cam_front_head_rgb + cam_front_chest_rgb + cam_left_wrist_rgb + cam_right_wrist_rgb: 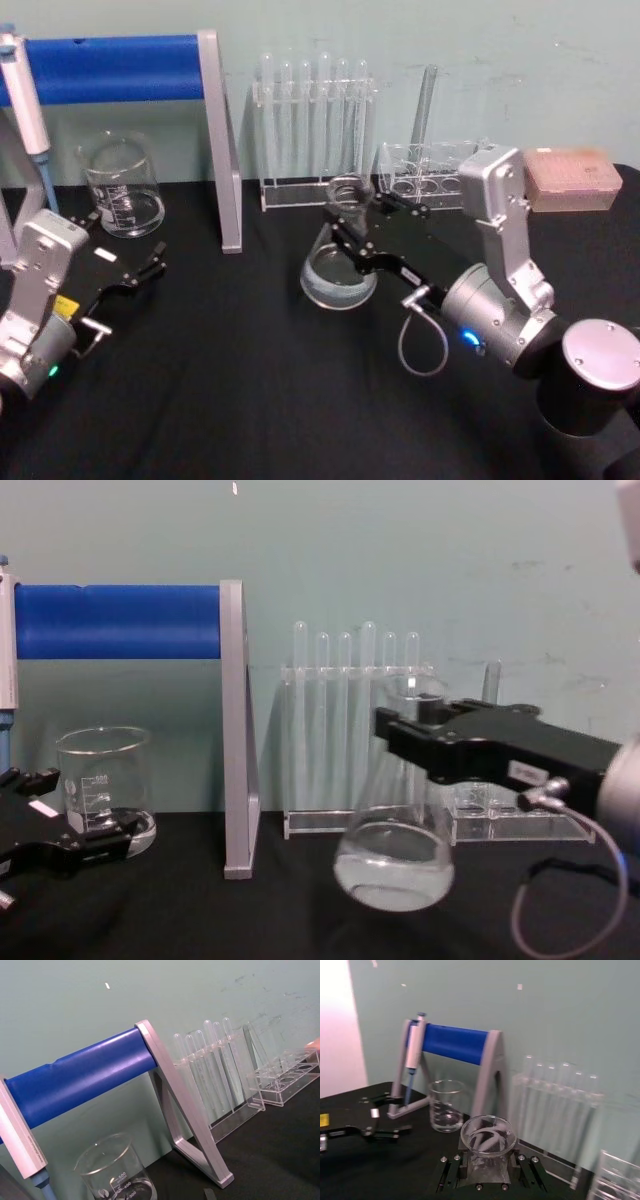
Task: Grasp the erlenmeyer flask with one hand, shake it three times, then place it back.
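The erlenmeyer flask (pixel 338 270) is clear glass with a little liquid in its wide base, and it is held up off the table in front of the tube rack. My right gripper (pixel 346 216) is shut on its neck just under the flared rim. From the chest the flask (pixel 395 860) leans slightly, with the black fingers (pixel 440 745) clamped across the neck. Its base is clear of the black cloth. The right wrist view looks down into the flask's mouth (pixel 487 1135). My left gripper (pixel 150 264) rests open and empty at the table's left, well away from the flask.
A glass beaker (pixel 123 190) stands at the back left under a grey stand with a blue bar (pixel 110 68) that holds a pipette (pixel 25 100). Behind the flask stand a test-tube rack (pixel 315 130), a smaller clear rack (pixel 425 170) and a pink box (pixel 570 178).
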Controlling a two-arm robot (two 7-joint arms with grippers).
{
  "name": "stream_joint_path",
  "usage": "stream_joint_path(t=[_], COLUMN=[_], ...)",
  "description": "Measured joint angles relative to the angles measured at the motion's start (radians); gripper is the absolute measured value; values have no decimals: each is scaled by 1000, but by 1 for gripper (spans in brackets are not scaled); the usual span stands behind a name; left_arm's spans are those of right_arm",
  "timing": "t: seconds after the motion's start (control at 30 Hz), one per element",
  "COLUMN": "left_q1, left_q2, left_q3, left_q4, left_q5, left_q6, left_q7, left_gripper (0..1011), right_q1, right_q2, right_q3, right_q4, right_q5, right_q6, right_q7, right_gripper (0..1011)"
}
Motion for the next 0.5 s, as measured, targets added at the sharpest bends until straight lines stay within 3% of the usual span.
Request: stream_joint_path(t=[0.27, 0.5], left_q1=[0, 0], left_q2=[0, 0], left_q3=[0, 0], left_q4=[0, 0], left_q5=[0, 0], left_q6=[0, 0], left_q7=[0, 0], left_gripper=[1001, 1001], right_q1=[23, -8], right_q2=[12, 34], right_q3=[-37, -10], right_q4=[19, -11], right_q5=[20, 27], right_q6=[-9, -13], right_q7=[20, -44], right_gripper=[456, 456])
